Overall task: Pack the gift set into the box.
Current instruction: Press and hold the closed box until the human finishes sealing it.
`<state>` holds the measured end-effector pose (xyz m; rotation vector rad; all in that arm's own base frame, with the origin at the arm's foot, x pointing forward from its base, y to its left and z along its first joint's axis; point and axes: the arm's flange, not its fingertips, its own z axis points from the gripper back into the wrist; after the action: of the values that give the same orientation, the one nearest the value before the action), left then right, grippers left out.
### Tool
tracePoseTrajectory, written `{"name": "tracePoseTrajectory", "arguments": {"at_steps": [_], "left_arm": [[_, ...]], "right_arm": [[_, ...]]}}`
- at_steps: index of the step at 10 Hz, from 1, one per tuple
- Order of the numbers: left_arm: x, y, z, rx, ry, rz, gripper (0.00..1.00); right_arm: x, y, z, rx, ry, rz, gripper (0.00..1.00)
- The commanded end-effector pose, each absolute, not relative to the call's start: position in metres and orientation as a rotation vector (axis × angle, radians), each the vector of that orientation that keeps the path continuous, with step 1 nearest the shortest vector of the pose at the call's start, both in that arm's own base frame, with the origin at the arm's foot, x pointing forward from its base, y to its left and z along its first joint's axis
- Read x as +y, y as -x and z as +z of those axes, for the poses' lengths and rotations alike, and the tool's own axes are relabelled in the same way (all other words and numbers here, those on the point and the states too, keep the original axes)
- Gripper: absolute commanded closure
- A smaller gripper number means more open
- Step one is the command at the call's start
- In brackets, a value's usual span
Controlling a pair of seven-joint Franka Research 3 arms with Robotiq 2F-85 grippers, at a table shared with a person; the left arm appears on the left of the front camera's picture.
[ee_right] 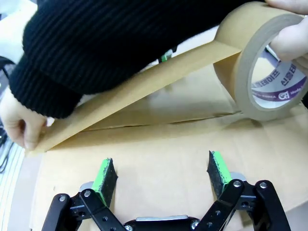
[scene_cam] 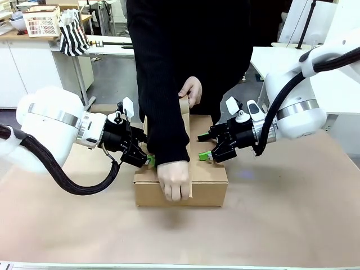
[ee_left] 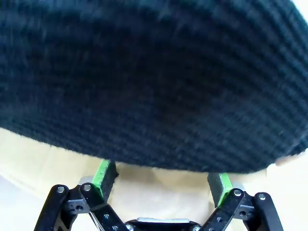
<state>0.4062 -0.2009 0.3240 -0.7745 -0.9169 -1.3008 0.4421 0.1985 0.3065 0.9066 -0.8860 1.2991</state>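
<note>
- Your box [scene_cam: 205,188] sits on the table [scene_cam: 292,225] with flaps folded shut; any gift set inside is hidden.
- The person's hand [scene_cam: 173,179] runs tape [ee_right: 262,72] over the seam; sealing remains unfinished.
- Left end effector [scene_cam: 147,158] and right end effector [scene_cam: 207,157], fingers apart, flank the box top.

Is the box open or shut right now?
Shut. The box has its flaps folded flat, and a person's hand presses tape across the seam.

Robotics laboratory. Two white robot arms [scene_cam: 50,121] work at a paper-covered tabletop [scene_cam: 281,214] shared with a person [scene_cam: 180,56]; behind stand white cabinets [scene_cam: 22,67], a plastic basket [scene_cam: 42,23], and a further white table [scene_cam: 270,56] on a grey floor.
</note>
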Motion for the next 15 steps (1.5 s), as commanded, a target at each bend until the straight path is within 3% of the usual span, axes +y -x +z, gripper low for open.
{"name": "tracePoseTrajectory", "arguments": {"at_steps": [1,15], "left_arm": [[-0.1998,-0.4045,0.3217,-0.912,0.787,-1.301,0.0],[-0.1998,-0.4045,0.3217,-0.912,0.787,-1.301,0.0]], "right_arm": [[0.2006,-0.4398,0.3035,-0.914,-0.9,1.301,0.0],[0.2006,-0.4398,0.3035,-0.914,-0.9,1.301,0.0]]}}
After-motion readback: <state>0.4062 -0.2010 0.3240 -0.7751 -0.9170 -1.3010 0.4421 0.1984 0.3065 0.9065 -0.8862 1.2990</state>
